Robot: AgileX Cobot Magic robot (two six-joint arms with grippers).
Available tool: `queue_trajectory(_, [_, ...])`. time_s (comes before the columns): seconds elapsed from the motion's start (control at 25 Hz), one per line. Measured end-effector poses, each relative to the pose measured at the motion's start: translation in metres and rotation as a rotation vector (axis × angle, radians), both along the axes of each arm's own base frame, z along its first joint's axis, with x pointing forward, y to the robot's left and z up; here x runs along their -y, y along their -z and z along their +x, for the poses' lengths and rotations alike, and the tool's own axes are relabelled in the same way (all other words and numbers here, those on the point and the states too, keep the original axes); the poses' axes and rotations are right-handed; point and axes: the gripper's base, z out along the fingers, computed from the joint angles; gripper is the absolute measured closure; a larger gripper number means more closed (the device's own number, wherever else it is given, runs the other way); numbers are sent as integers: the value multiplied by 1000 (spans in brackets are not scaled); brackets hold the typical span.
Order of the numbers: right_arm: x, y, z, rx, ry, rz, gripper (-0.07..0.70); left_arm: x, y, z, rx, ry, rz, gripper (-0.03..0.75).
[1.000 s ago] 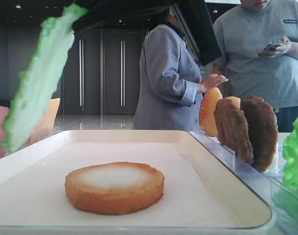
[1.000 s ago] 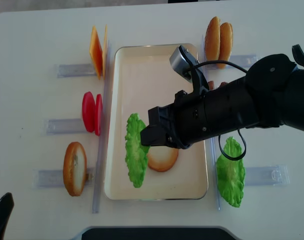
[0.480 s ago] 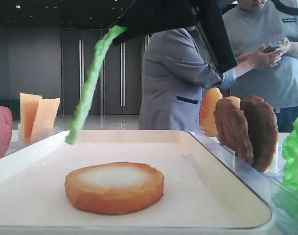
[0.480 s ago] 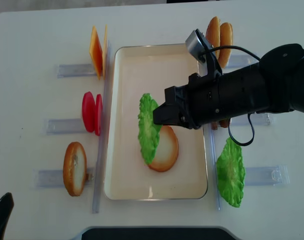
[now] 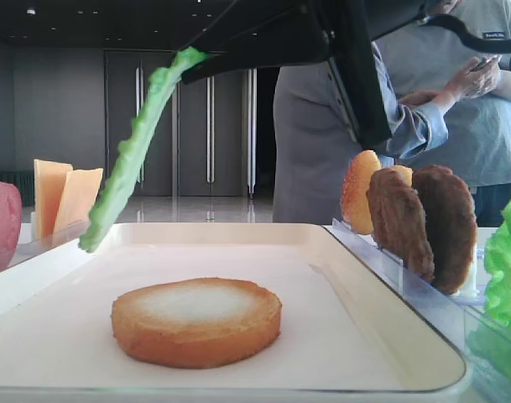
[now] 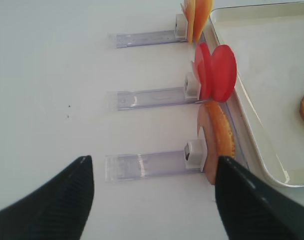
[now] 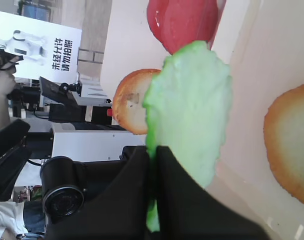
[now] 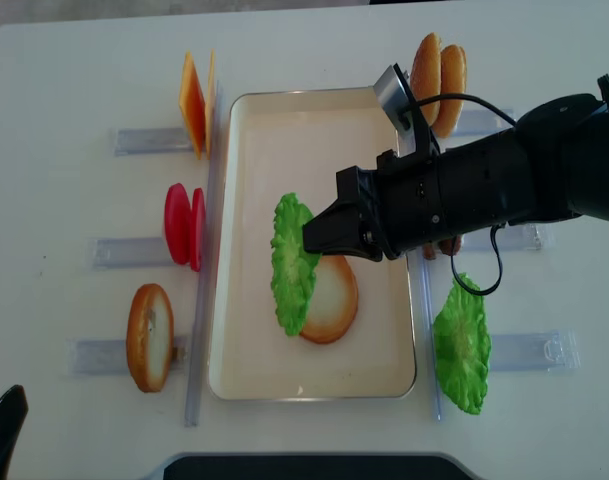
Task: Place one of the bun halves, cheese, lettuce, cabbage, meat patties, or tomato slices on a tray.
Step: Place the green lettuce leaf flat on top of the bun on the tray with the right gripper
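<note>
Lettuce (image 8: 292,264) hangs limp above the tray (image 8: 246,180), not yet laid down; one flat bun half (image 8: 332,298) already rests on the liner, so lowering and release remain; to its right, the right gripper (image 8: 318,238) pinches the leaf's upper edge, jaws clamped tight.

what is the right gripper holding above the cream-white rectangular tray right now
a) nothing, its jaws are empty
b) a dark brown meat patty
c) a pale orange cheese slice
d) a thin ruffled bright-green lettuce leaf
d: the right gripper is shut on the thin ruffled bright-green lettuce leaf, which hangs over the cream-white rectangular tray beside the flat golden-brown bun half.
</note>
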Motion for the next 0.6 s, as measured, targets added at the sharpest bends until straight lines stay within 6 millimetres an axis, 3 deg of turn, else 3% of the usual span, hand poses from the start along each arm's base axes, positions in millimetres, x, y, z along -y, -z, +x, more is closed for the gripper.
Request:
queue_trajectory(0.28, [-3, 17, 5, -34, 7, -16, 623, 0, 0, 0, 0, 0, 0, 140])
queue_trajectory(0.6, [-3, 20, 7, -32, 7, -18, 624, 0, 0, 0, 0, 0, 0, 140])
